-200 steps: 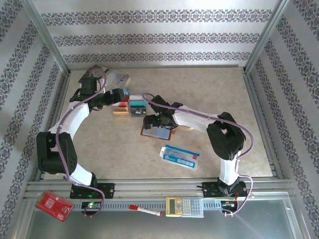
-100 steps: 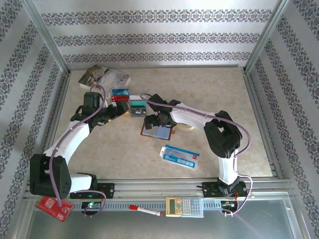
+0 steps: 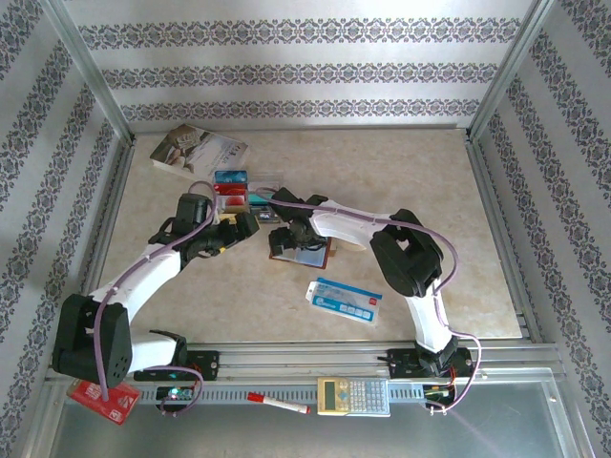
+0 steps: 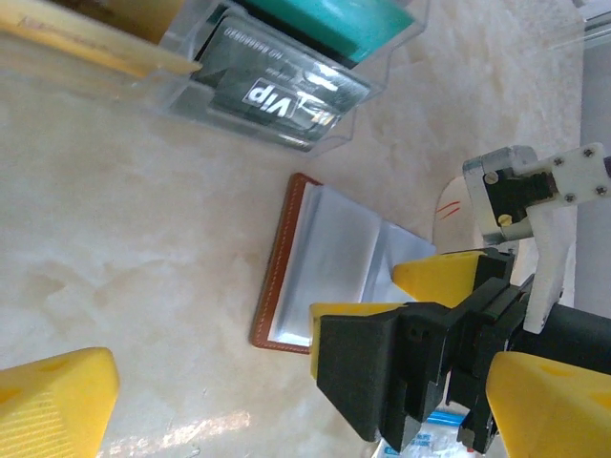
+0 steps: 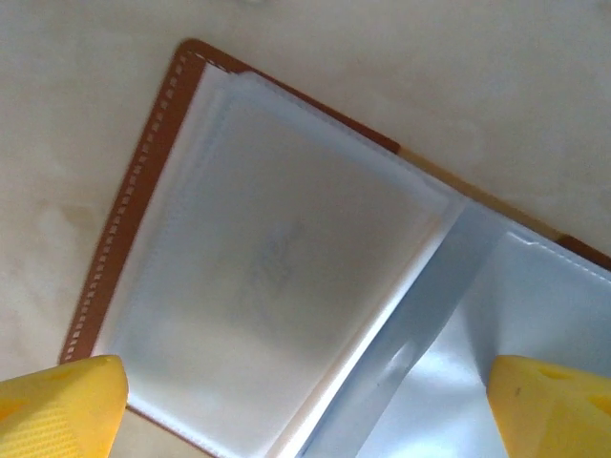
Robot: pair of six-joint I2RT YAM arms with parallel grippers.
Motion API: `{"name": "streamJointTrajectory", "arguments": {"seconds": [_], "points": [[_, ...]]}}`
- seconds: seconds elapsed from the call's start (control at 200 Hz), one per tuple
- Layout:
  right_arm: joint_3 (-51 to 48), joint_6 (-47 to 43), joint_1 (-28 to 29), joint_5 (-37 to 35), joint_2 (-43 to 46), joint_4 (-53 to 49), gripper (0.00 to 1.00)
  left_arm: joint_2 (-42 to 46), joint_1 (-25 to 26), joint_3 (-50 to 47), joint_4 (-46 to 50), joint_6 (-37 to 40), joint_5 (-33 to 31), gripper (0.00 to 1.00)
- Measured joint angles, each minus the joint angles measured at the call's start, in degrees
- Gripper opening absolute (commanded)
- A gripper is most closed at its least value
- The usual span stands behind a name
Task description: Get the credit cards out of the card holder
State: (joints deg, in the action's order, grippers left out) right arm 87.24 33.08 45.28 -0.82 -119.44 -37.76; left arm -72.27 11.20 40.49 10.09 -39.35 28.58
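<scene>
The card holder [image 3: 311, 256] lies open on the table, reddish-brown rim up, clear sleeves showing [image 5: 286, 277]. A pale white card seems to sit in its left sleeve [image 5: 258, 258]. My right gripper [image 3: 294, 236] hangs open just above the sleeves, its yellow fingertips [image 5: 57, 405] either side of the fold [image 5: 305, 410]. My left gripper [image 3: 245, 224] is open too, just left of the holder [image 4: 325, 248]; its wrist view [image 4: 296, 405] shows the right gripper's black body [image 4: 410, 363]. Credit cards lie behind: blue [image 3: 230, 176], red [image 3: 229, 189], teal [image 4: 334, 19], black VIP [image 4: 282, 95].
Clear plastic trays [image 4: 382, 81] hold the teal and black cards. A paperback book [image 3: 196, 148] lies at the back left, a blue-and-white packet [image 3: 344, 299] in front of the holder. On the near rail rest a red packet [image 3: 100, 396], a red pen [image 3: 279, 403] and a calculator [image 3: 353, 394].
My left arm has drawn back from the cards at the back left and swung toward the holder. The right gripper has come down a little over the open holder.
</scene>
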Motion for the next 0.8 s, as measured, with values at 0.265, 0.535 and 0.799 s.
{"name": "streamJointTrajectory", "arguments": {"seconds": [0.265,0.535,0.799], "points": [[0.0,0.1,-0.3,-0.3,-0.3,-0.3,0.88,-1.7,0.0,-1.3,-1.6,-1.6,0.1,0.85],[-0.4,-0.1,-1.3,-0.2,-0.4,-0.4,0.85,-5.6,0.5,-1.3,-2.1,-2.8,0.8,0.67],[-0.4,-1.1,-1.3,-1.6,-0.7,-1.0,0.76,-10.8,3.0,-0.7,-3.4,-4.7,1.5,0.47]]}}
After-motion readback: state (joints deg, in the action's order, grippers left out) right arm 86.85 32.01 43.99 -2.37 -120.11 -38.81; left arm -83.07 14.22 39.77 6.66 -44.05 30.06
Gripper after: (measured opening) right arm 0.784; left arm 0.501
